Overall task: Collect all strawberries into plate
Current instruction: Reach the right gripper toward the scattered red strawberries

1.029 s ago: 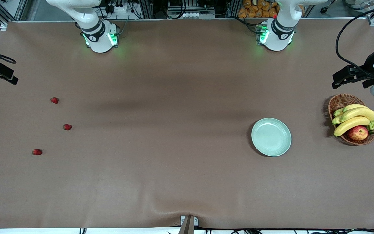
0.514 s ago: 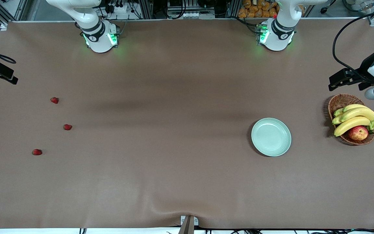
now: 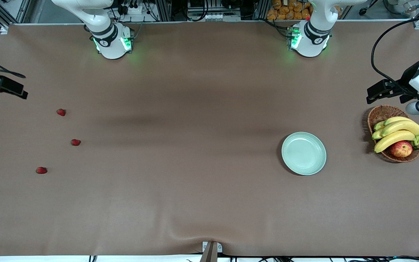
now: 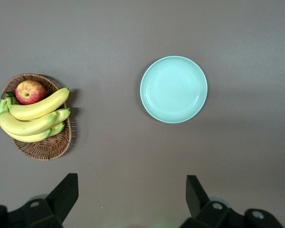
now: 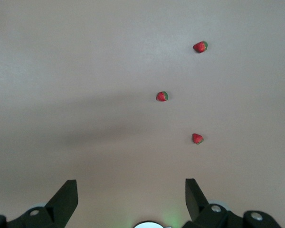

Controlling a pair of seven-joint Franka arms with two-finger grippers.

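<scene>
Right gripper [image 5: 128, 199] is held high over the right arm's end of the table, fingers spread wide and nothing between them; in the front view only its dark tip [image 3: 4, 86] is seen at the table's edge. Left gripper [image 4: 130, 197] is likewise spread and empty, raised over the left arm's end of the table, just above the basket [image 3: 380, 113].

Progress: none of the task is judged done. All three strawberries [image 3: 61, 112] [image 3: 75, 142] [image 3: 41, 170] are seen lying on the brown table cover [image 3: 195, 109] at the right arm's end, well apart from each other in a loose staggered line running toward the front camera. The plate [image 3: 303, 169] is empty and lies toward the left arm's end, well apart from the berries and near the basket. Three picks and three transfers are left.

Appearance of the berries: small, red, each with a dark green cap at one end, lying on their sides; the same three are seen from the right wrist [image 5: 200, 46] [image 5: 162, 96] [image 5: 197, 138]. They are judged small against the finger span, so a centred, low grasp will be needed.

Plate: round, shallow, pale mint-green, smooth raised rim [image 4: 147, 102], nothing on it. The basket is filled with bananas [image 3: 395, 133] and an apple [image 3: 401, 149], which are not part of the task.
</scene>
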